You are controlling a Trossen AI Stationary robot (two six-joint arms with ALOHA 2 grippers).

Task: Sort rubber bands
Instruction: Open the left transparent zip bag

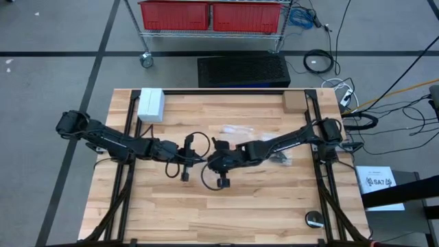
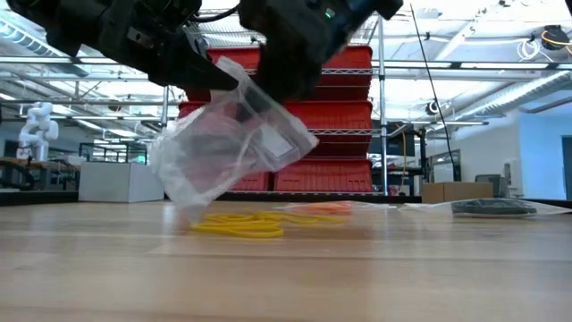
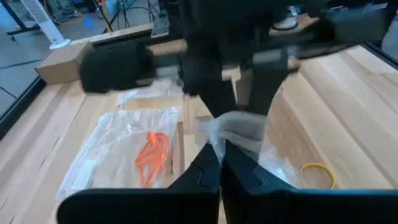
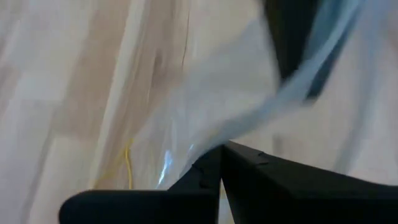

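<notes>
Both claws, left [image 3: 219, 163] and right [image 4: 221, 155], pinched shut on clear bag [image 2: 228, 143], held above yellow bands [image 2: 239, 225] on tabletop [image 2: 402, 268]. Best to spread mouth gently, keep bag over bands.

A lab or workshop: a wooden table [image 1: 226, 199] on grey floor, wire shelves [image 2: 375, 98] with red bins [image 1: 175, 15], loose cables [image 1: 319, 62], ceiling ducts [image 2: 527, 89], and a white robot [image 2: 36, 125] across the open hall.

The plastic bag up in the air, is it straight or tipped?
Tipped. The plastic bag hangs slanted above the table, one corner low over the yellow rubber bands.
</notes>
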